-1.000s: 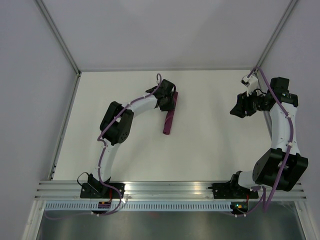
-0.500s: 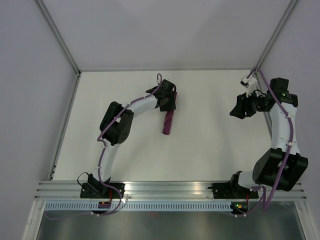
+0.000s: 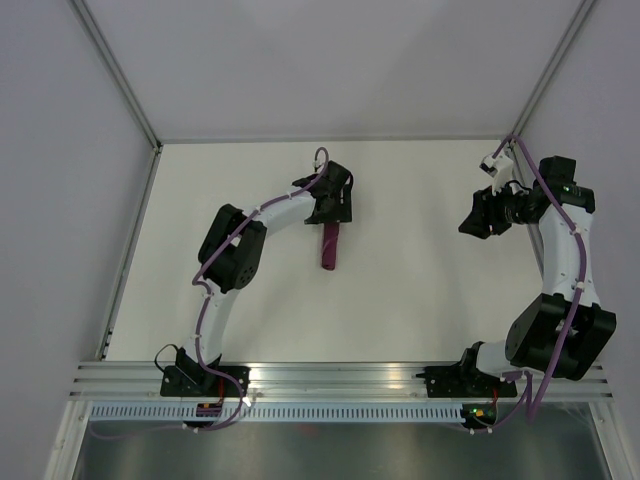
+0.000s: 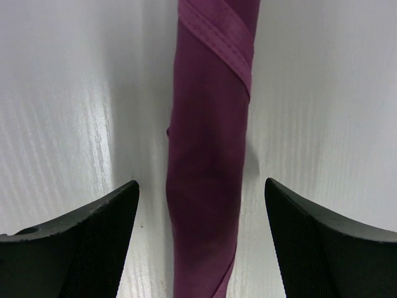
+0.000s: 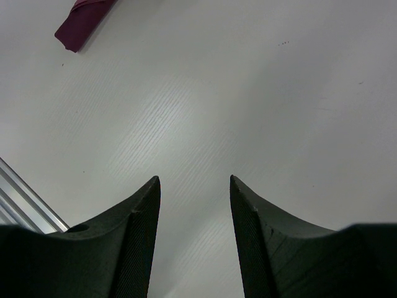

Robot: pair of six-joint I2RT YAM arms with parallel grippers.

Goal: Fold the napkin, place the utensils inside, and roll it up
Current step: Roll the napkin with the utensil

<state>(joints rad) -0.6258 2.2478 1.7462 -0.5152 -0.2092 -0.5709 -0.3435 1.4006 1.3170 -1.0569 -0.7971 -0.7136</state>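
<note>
The plum-purple napkin (image 3: 329,248) lies rolled into a narrow tube on the white table, running near to far. It fills the middle of the left wrist view (image 4: 208,161), with a wrapped band across its far part. My left gripper (image 3: 333,208) is open above the roll's middle, one jaw on each side of the roll, not touching it (image 4: 201,192). My right gripper (image 3: 474,222) is open and empty at the right of the table (image 5: 195,186); the roll's tip shows at its top left (image 5: 79,25). The utensils are hidden.
A metal rail (image 3: 340,375) runs along the near table edge; its corner shows in the right wrist view (image 5: 25,195). Grey walls close the table at the back and both sides.
The roll has turned from a slant to nearly straight, its near end shifting left. My left gripper shifted slightly with it. The right arm has barely moved.
</note>
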